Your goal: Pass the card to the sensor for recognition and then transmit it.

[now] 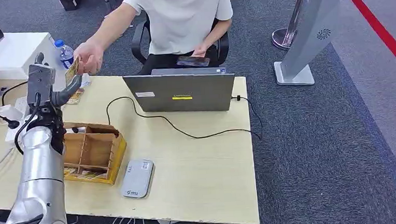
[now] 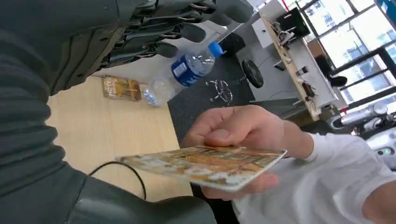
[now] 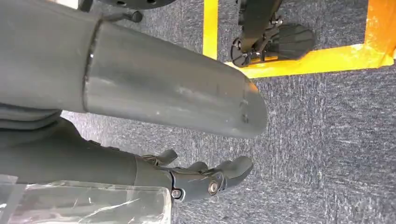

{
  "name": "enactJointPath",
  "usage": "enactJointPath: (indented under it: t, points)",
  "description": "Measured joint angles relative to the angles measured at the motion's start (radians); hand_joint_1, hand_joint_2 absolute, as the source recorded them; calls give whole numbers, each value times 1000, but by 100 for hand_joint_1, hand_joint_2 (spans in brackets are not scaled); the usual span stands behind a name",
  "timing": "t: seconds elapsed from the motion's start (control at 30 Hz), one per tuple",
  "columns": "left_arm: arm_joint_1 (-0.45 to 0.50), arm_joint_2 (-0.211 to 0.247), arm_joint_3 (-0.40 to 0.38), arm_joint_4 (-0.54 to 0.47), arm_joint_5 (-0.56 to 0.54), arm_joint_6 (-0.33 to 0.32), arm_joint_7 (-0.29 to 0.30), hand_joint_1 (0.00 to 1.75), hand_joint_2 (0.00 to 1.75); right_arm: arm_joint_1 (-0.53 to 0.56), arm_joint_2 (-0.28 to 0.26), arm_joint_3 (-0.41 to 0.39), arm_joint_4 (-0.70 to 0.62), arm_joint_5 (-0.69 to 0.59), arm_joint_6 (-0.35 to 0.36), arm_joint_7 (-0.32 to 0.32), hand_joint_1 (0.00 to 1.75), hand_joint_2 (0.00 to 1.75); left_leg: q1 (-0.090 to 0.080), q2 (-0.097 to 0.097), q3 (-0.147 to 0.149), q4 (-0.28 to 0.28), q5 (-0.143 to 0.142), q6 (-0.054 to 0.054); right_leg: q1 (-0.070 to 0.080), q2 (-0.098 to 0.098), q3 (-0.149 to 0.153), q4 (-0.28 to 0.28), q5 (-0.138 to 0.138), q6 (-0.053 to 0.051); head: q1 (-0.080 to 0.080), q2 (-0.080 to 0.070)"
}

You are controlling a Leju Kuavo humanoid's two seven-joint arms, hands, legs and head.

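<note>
Presently the left hand (image 1: 54, 89) is raised over the far-left part of the pale wooden surface (image 1: 199, 158), its fingers (image 2: 187, 32) spread apart, holding nothing. A person's hand (image 2: 238, 135) pinches the gold patterned card (image 2: 205, 165) just beside it. The right hand (image 3: 205, 179) hangs over grey carpet, fingers loosely extended, empty. Nearby stand a wooden compartment box (image 1: 92, 152), a grey card reader (image 1: 137, 178), a grey laptop (image 1: 184, 92) and a clear plastic water bottle (image 2: 187, 72).

Gold-patterned card (image 2: 205, 165), blue-capped bottle (image 2: 194, 67)
</note>
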Motion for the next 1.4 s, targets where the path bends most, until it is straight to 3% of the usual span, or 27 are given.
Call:
enactJointPath:
  t: [0.13, 0.17, 0.27, 0.77, 0.87, 1.0, 1.1, 1.4]
  points:
    - [-2, 0, 0, 2, -4, 0, 1, 0, 175, 0, 0, 0, 0, 1, 0, 1, 0, 0, 0, 0, 0, 0, 0, 0, 0, 0, 0, 0, 0, 0, 0, 0]
    - [-33, 0, -27, 19, -37, 0, 13, 175, 175, -1, 0, 4, 0, 10, 2, 5, 0, 0, 0, 0, 0, 0, 0, 0, 0, 0, 0, 0, 0, 0, 0, 0]
    - [-224, 0, -172, 147, -236, 2, 87, 175, 175, -9, 0, 14, 2, 53, 18, 30, 0, 0, 0, 0, 0, 0, 0, 0, 0, 0, 0, 1, 0, 0, 0, 0]
    - [-538, 5, -398, 349, -571, 33, 219, 166, 175, -22, 7, 37, 6, 147, 42, 78, 0, 0, 0, 0, -1, 0, 0, 0, 0, 0, 0, 1, 1, -1, 0, 0]
    - [-571, 5, -422, 370, -598, 36, 218, 166, 175, -25, 10, 39, 6, 176, 46, 89, 0, 0, 0, 0, -1, 0, 0, 0, 0, 0, 0, 1, 1, -1, 0, 0]
    - [-567, 0, -442, 360, -565, 29, 169, 166, 175, -24, 11, 39, 6, 183, 44, 88, 0, 0, 0, -1, -1, 0, 0, 0, 0, 0, 0, 1, 1, -1, 0, 0]
    - [-528, 2, -462, 294, -521, 11, 140, 166, 175, -19, 12, 39, 6, 181, 40, 82, 0, 0, 0, -1, -1, 0, 0, 0, 0, 0, 0, 1, 1, -1, 0, 0]
    - [-137, 100, -592, -214, -489, 88, 114, 166, 175, 21, 15, 3, 7, 162, 13, 49, 0, 0, 0, 0, -1, -1, 0, 0, 0, 1, 0, 1, -1, 0, -2, 0]
